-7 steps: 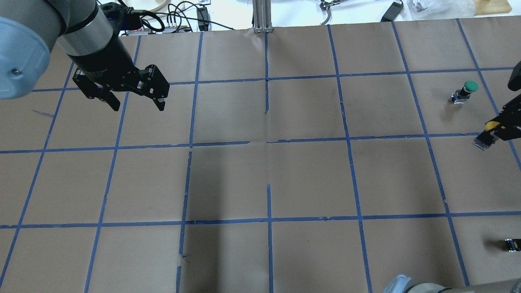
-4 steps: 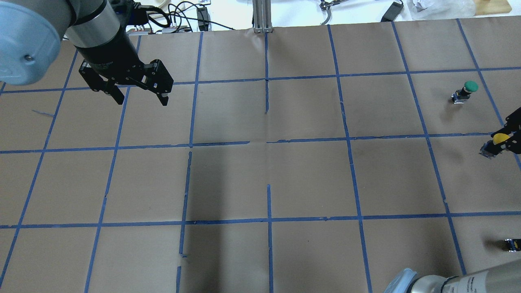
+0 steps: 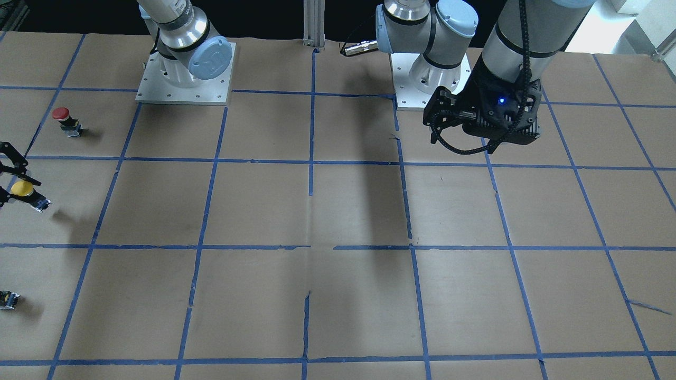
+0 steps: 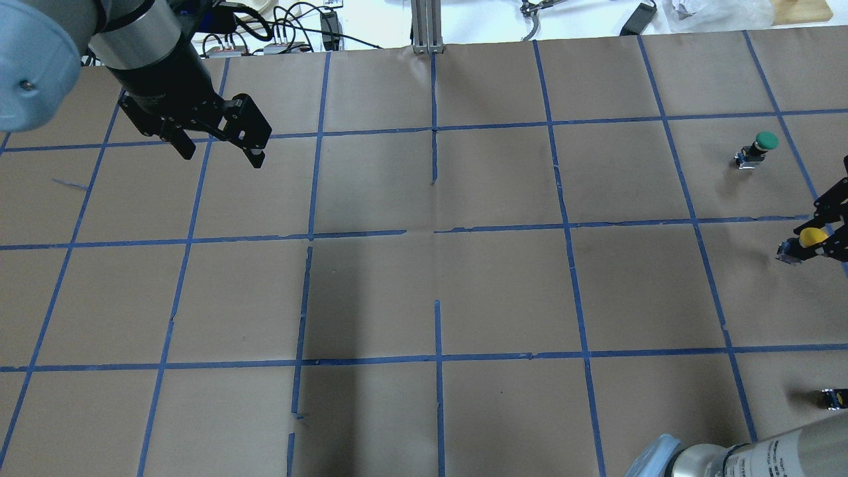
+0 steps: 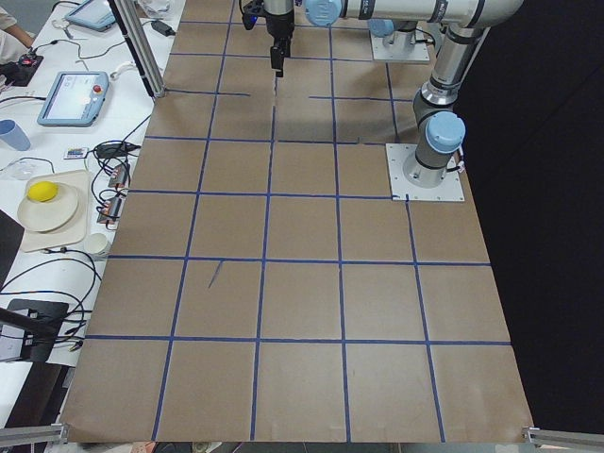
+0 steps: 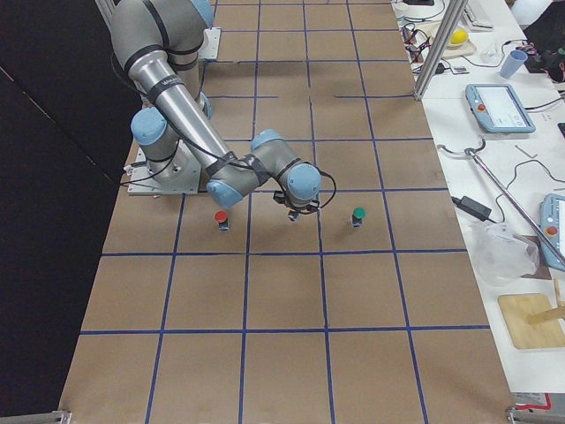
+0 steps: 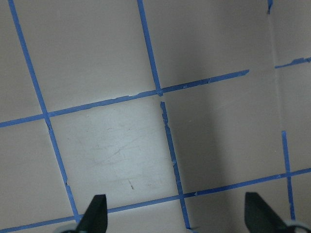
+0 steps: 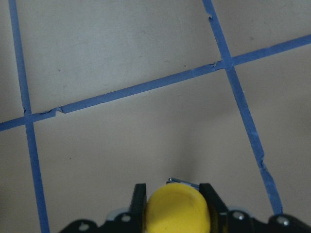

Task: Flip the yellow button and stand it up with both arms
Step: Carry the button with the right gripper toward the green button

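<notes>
1. Now the right gripper (image 8: 174, 199) pinches the yellow button (image 4: 809, 236) by its cap, near the green-capped button (image 4: 763, 142).
2. The left gripper (image 4: 223, 158) gapes empty, well apart from it.
3. The smooth cap may twist out of the pinch.

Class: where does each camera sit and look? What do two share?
Overhead: behind robot, above brown papered table; left fingers at left.
Front-facing: opposite, facing robot; left fingers at right.
Exterior left: table's end; left arm near.
Exterior right: opposite end; right arm near.
Left wrist: downward; fingers open.
Right wrist: right fingers clamp yellow-capped button, also overhead.
</notes>
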Tool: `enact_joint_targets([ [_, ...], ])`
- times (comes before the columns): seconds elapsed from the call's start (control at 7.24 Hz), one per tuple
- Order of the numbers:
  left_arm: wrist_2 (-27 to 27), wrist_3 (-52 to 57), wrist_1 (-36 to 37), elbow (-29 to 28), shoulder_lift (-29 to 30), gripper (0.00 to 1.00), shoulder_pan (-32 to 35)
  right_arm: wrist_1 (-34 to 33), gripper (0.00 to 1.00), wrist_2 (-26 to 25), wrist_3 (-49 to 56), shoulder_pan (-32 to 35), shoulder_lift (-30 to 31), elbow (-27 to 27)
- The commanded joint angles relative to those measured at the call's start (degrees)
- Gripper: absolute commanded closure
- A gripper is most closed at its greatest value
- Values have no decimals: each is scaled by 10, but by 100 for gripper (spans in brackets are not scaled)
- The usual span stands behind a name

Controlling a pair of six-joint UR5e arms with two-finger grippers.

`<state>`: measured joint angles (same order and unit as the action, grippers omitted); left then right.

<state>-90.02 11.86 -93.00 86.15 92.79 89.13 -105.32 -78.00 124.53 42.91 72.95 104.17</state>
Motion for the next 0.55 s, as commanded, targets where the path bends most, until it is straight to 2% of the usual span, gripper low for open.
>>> enact_joint_targets([
  [0.0, -2, -37, -7, -1, 0, 1, -14, 11, 79, 0, 5, 0, -4, 3],
  [0.41, 1, -45, -1, -4, 7, 1, -12, 8, 77, -3, 9, 0, -16, 1],
])
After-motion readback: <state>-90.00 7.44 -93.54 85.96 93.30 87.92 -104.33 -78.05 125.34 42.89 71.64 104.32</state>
